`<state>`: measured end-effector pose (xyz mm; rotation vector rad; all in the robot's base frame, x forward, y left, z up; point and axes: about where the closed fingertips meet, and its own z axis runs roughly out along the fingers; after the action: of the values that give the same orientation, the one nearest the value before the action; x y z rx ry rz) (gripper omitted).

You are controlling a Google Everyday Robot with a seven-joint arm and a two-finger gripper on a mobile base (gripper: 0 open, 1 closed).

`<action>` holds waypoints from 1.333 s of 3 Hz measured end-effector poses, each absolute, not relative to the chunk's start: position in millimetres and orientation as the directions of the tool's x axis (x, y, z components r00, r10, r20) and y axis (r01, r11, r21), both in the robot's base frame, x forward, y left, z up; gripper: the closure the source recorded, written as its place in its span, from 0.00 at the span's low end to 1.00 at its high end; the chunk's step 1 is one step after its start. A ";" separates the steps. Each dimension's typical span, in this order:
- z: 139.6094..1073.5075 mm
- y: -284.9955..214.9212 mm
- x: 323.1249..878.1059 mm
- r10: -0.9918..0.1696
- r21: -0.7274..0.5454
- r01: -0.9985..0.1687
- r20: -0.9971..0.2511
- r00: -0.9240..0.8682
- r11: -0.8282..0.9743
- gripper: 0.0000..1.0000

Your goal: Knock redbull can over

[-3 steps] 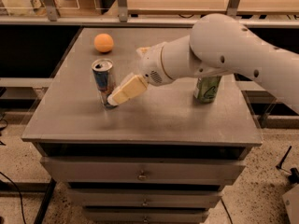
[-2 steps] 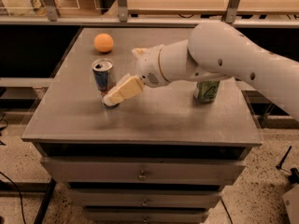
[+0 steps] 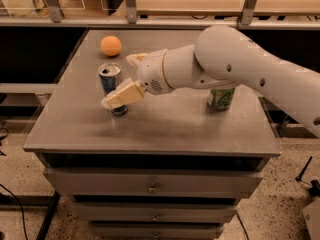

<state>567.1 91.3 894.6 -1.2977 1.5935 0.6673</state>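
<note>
two cans stand upright, the redbull can (image 3: 109, 78) beside the spread-apart tool (image 3: 120, 81), the green can (image 3: 221, 99) behind the arm (image 3: 235, 59).

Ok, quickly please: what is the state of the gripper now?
Gripper: open, holding nothing, with one finger in front of the upright redbull can.

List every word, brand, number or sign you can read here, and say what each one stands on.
No text here can be read.
redbull can: blue and silver print, too blurred to read.
green can: a pale marking, too blurred to read.
gripper, in front of the redbull can's lower part: no lettering shows.
</note>
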 end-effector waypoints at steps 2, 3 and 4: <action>894.5 101.3 564.6 -0.449 -0.116 -0.957 -0.894 -0.015 0.264 0.64; 902.4 97.4 564.3 -0.528 -0.122 -0.955 -0.848 -0.042 0.271 0.87; 924.1 89.4 565.1 -0.655 -0.161 -0.950 -0.753 -0.057 0.268 1.00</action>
<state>565.1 89.4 924.1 -1.4639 1.7896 0.4977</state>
